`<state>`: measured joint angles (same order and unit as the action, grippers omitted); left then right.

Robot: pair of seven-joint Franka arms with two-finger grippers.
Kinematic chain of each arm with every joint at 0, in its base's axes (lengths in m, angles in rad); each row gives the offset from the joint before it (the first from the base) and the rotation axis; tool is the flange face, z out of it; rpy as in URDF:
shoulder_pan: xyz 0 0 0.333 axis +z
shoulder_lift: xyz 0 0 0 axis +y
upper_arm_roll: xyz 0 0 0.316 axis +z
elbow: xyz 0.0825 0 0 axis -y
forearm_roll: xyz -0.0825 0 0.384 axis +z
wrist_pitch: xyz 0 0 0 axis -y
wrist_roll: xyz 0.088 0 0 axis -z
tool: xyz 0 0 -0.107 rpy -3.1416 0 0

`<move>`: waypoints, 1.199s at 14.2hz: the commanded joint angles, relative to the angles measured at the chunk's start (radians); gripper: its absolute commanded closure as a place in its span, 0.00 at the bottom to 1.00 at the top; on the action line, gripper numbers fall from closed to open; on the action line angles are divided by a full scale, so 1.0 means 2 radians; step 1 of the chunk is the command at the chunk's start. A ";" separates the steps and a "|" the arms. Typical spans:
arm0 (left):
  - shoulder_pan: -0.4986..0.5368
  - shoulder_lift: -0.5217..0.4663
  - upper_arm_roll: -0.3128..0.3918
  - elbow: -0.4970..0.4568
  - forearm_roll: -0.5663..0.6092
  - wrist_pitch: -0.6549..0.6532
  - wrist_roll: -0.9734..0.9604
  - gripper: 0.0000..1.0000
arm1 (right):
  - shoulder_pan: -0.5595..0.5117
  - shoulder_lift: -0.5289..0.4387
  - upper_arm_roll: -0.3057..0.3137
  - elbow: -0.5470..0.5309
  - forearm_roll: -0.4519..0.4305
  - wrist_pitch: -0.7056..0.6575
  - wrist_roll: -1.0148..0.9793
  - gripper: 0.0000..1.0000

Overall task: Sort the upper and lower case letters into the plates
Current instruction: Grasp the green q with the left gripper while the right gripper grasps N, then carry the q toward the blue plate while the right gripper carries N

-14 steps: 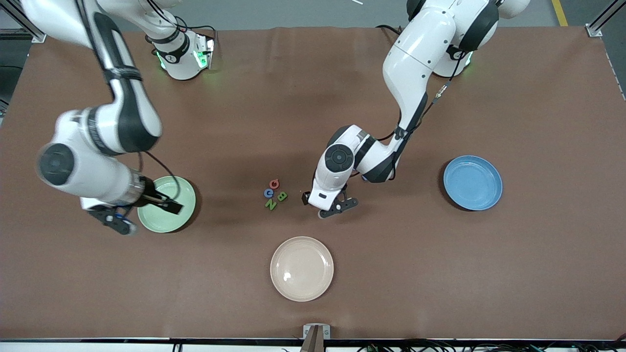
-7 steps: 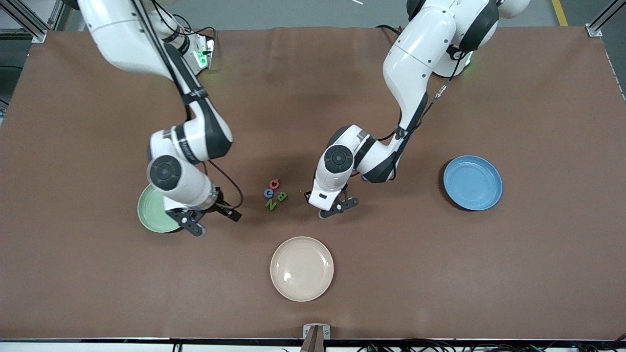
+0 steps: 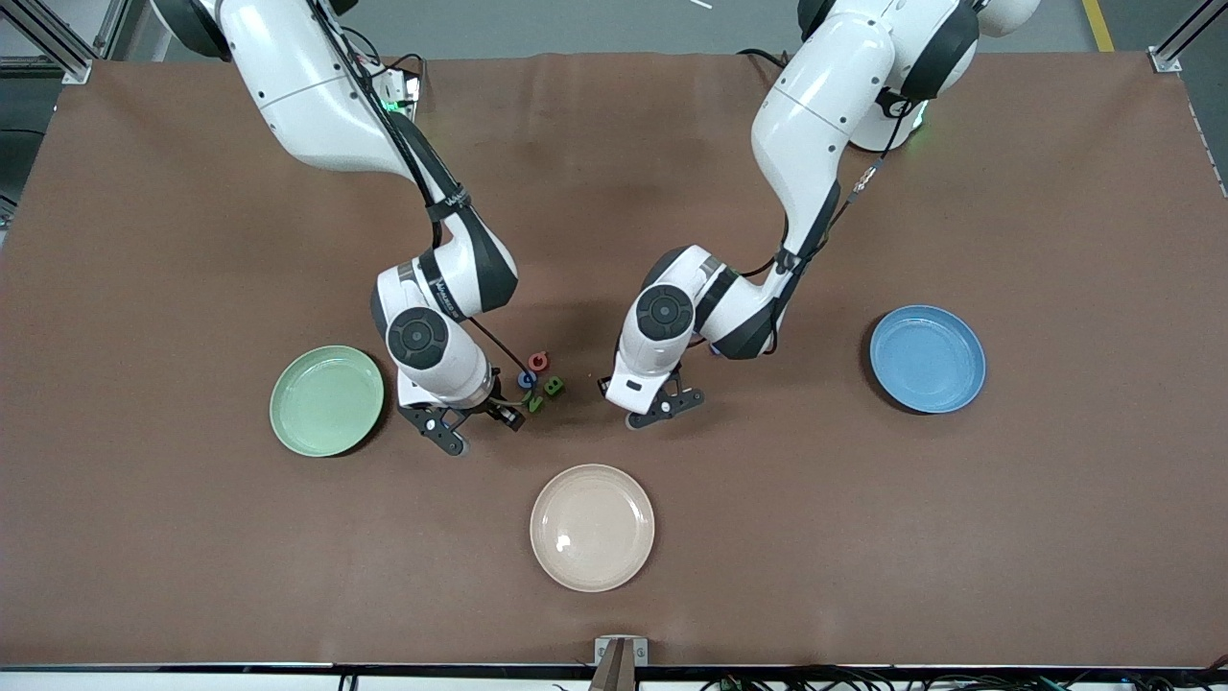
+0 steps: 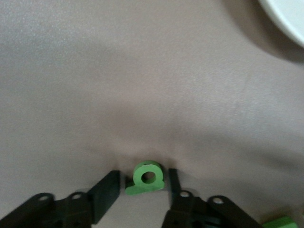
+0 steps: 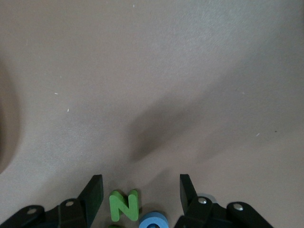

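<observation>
Letters: small cluster mid-desk — green N (image 5: pixel 124 205), blue letter (image 5: pixel 153 221) between right end effector (image 5: pixel 140 194) fingers, half open, nothing held. Left end effector (image 4: pixel 142 190) low on desk, fingers straddling green letter (image 4: pixel 146 177), gaps visible, not clamped. Centre, close, lift straight.

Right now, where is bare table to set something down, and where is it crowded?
Bare table lies between the cream plate and the blue plate, and between the green plate and the cream plate. Crowded: the letter cluster, flanked by the right gripper and left gripper.
</observation>
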<state>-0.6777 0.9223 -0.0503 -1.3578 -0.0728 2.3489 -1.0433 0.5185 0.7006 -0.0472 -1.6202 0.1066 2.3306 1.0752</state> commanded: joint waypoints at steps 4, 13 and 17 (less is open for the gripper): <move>-0.007 0.007 0.007 0.007 0.001 -0.002 -0.011 0.69 | 0.016 0.030 -0.006 0.029 -0.003 0.003 0.028 0.34; -0.004 -0.013 0.011 0.006 0.002 -0.004 -0.014 0.83 | 0.037 0.045 -0.006 0.040 -0.003 0.009 0.043 0.42; 0.012 -0.046 0.011 0.003 0.003 -0.048 -0.011 0.84 | 0.038 0.045 -0.006 0.038 -0.003 0.009 0.043 0.50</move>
<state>-0.6704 0.8844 -0.0329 -1.3340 -0.0728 2.3072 -1.0477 0.5810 0.7838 -0.0479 -1.5530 0.1066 2.3457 1.1397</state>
